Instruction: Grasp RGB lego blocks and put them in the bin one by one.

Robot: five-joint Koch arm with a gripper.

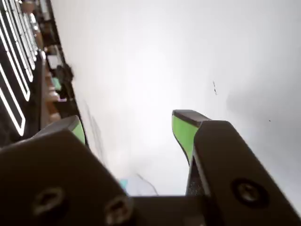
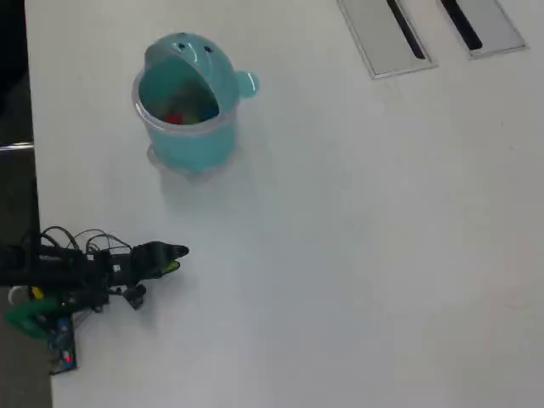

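Overhead view, left to right. Lower left of the frame: arm (image 2: 76, 270) lies low along the left edge of the white table (image 2: 357, 255), wires looped over it, gripper (image 2: 177, 258) pointing right with a bit of green at the tip. Upper left of the frame: teal bin (image 2: 189, 136) stands upright, well apart from the gripper, domed lid with eyes tipped back, small ear on its right side. Inside the bin: red block (image 2: 174, 118) lower left, yellow-green block (image 2: 194, 110) just beside it, a blue patch further right that is too blurry to call. Top right of the frame: two grey slotted panels (image 2: 387, 34) set in the table.

Wrist view: dark shelving and lit strips at upper left, blurred. Gripper (image 1: 131, 129) fills the bottom, green-padded fingers (image 1: 183, 132) partly open, released, holding nothing, bare white table between them.
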